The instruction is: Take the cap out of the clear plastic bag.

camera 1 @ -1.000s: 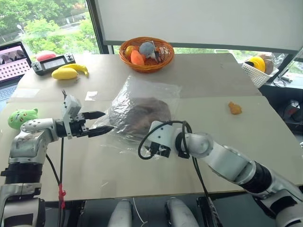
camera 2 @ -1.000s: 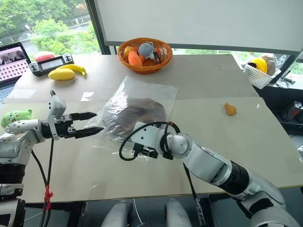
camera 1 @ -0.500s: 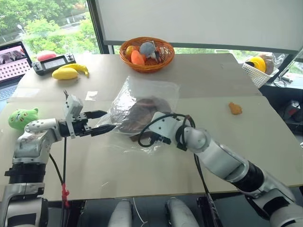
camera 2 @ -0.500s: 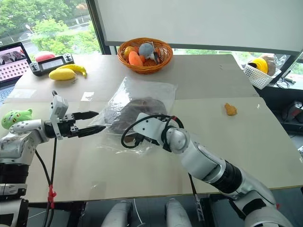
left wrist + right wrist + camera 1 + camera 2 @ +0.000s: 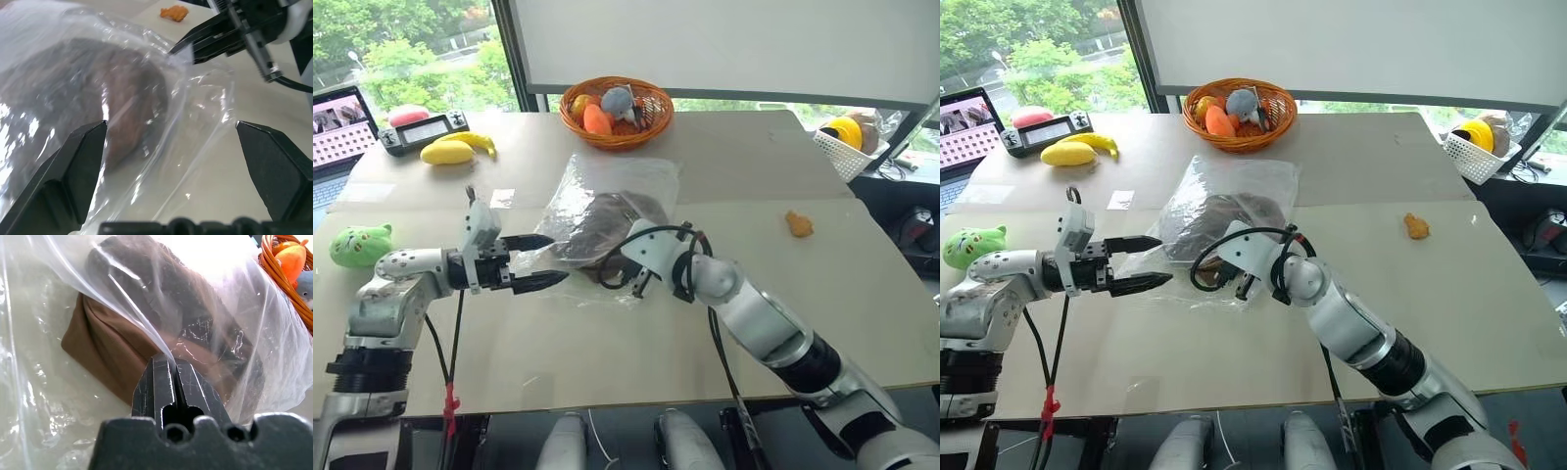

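The clear plastic bag (image 5: 607, 220) lies on the desk (image 5: 754, 166), just on my side of the wicker basket (image 5: 617, 111). The cap (image 5: 602, 223) is inside it, a dark brown mound under the glossy film. In my right wrist view a lighter brown fold of the cap (image 5: 105, 350) shows through the film.

My right claw (image 5: 165, 368) is clenched on the clear plastic bag: the two black fingers (image 5: 155, 389) are pressed flat together, and a ridge of film runs straight into their tips. In the head views this claw (image 5: 619, 262) sits at the bag's near edge, on the side facing away from the basket. The film rises in a crease where it is pinched.

My left claw (image 5: 540, 260) is released, its fingers spread wide. It sits at the bag's near-left corner, further from the basket than the cap is. In my left wrist view both fingers (image 5: 73, 166) stand well apart with the crinkled film and the cap's brown edge between them. I cannot tell whether either tip touches the plastic.

Other things, placed from the basket:
- Small orange lump (image 5: 799, 224), well off to its right and nearer me, clear of the bag.
- Banana (image 5: 475, 140) and yellow fruit (image 5: 445, 152), off to its left.
- Green plush toy (image 5: 359, 244), far left and nearer me.

The basket holds an orange piece and a grey toy.
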Tool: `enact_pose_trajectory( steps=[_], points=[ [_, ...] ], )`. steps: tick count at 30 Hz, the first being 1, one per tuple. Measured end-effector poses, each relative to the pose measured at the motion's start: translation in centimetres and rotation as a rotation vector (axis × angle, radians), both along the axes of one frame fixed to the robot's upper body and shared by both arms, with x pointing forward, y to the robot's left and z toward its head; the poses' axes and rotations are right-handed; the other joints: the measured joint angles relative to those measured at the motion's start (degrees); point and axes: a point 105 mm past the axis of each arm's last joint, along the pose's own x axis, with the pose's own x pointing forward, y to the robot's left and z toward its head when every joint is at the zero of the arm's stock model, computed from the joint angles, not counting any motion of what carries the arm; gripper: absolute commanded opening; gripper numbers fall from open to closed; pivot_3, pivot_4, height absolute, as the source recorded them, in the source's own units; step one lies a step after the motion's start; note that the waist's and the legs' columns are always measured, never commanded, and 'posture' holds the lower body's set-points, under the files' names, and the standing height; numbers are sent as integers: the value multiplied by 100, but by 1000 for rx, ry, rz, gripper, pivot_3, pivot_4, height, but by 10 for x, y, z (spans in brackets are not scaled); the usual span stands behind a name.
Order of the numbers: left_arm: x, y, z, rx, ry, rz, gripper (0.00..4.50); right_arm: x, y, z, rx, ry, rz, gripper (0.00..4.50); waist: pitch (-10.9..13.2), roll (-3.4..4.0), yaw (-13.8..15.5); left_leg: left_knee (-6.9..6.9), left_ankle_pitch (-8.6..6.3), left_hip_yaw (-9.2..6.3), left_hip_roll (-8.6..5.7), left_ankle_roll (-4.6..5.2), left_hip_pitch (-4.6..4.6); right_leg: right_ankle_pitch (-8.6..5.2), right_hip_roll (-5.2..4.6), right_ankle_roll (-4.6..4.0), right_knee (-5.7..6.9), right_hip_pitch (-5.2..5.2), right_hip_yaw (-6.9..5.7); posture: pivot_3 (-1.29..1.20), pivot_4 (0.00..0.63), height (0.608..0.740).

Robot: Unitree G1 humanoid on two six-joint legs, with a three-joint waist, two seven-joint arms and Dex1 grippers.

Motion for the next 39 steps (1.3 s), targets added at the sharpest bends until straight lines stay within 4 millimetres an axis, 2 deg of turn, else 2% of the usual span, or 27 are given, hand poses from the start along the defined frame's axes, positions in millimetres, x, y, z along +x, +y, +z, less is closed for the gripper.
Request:
enact_pose_trajectory(
  steps=[4, 7, 12, 15, 20, 26, 29, 34, 39],
  points=[
    [-13, -7, 8, -5, -8, -29, 4500, 8, 7, 9, 24, -20, 13, 39, 0, 0, -23, -3, 0, 0, -1, 0, 0, 0, -2, 0, -1, 0, 0, 0, 150, 735],
    [-30, -11, -4, -17, 47, -40, 4500, 21, 12, 18, 46, -41, 8, 39, 1, 0, -70, -4, 0, 0, 0, 0, 0, 1, -2, -2, 0, -1, 1, 0, 150, 735],
    [-40, -11, -17, -83, 111, 28, 4500, 37, 13, 40, 82, -92, -6, 39, 1, 1, -78, -3, 0, 0, 0, 0, 3, 2, -2, -3, 1, 2, 1, 0, 150, 735],
    [-33, -15, -22, -210, 121, 152, 4500, 40, 15, 46, 102, -107, 7, 39, 1, 1, -53, -2, 0, -1, -1, 0, 3, 2, -4, -3, 0, 5, -1, 0, 150, 735],
    [-20, -20, -36, -336, 195, 344, 4500, 41, 19, 43, 103, -90, 24, 39, 1, 0, -24, -1, 0, -2, -5, 0, 6, 4, -7, -4, 2, 8, 0, 0, 150, 735],
    [1, -32, -67, -459, 423, 565, 4500, 40, 21, 42, 92, -85, 41, 39, 0, 0, 17, 1, 0, -5, -6, 0, 14, 5, -5, -3, 5, 14, -1, 0, 150, 735],
    [7, -36, -77, -466, 504, 608, 4500, 38, 23, 44, 91, -88, 51, 39, 0, 0, 0, 1, 0, -4, -8, 0, 14, 5, -7, -3, 2, 15, 0, 0, 150, 735],
    [26, -42, -73, -580, 604, 654, 4500, 38, 25, 50, 89, -110, 54, 39, 0, -1, 17, 2, 0, -5, -11, -1, 16, 6, -8, -2, 2, 21, -1, 0, 150, 735],
    [51, -60, -69, -733, 768, 706, 4500, 36, 26, 60, 92, -142, 62, 39, -2, -4, 35, 4, -1, -8, -14, -1, 21, 7, -11, 0, -3, 30, -4, 0, 150, 735]
  ],
)
